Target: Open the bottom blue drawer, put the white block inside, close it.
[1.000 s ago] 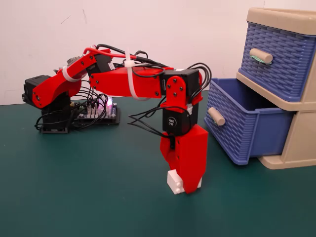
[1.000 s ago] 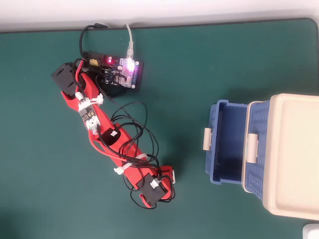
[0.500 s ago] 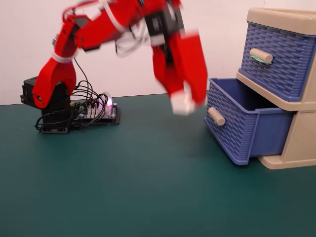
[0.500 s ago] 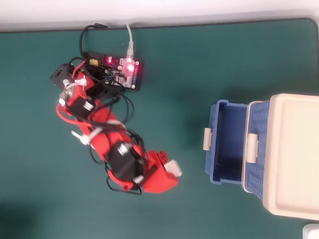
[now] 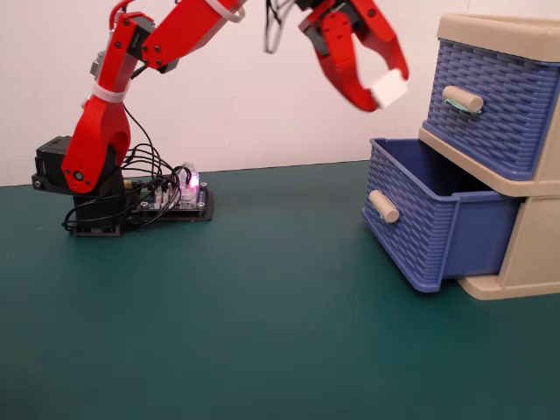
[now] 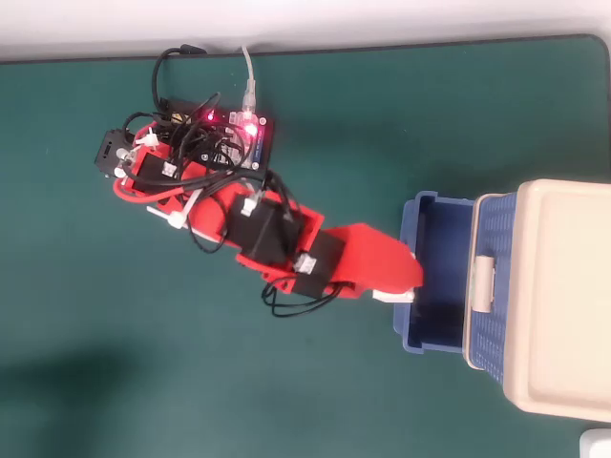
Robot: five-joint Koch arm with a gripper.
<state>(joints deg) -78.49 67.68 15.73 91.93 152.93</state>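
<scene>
Holding the white block [image 5: 389,88] clamped between its red jaws, the gripper [image 5: 382,94] hangs high above the worktop [image 5: 245,315], tilted down toward the beige cabinet [image 5: 534,241]. In the fixed view the block sits level with the upper blue drawer [image 5: 490,105], just left of it and above the front edge of the bottom blue drawer [image 5: 437,219]. That drawer is pulled out, its cavity open — beige peg handle [image 5: 382,206] facing left. In the overhead view the gripper [image 6: 401,286] covers the drawer's front wall; only a sliver of the white block [image 6: 393,296] shows under the red finger, right at the bottom blue drawer [image 6: 439,277] rim. Upper drawer shut, green smear on its handle. Red arm [image 5: 157,44] arches up from its base at left; a lit controller board [image 5: 179,197] with wires stands beside the base on the green worktop.
</scene>
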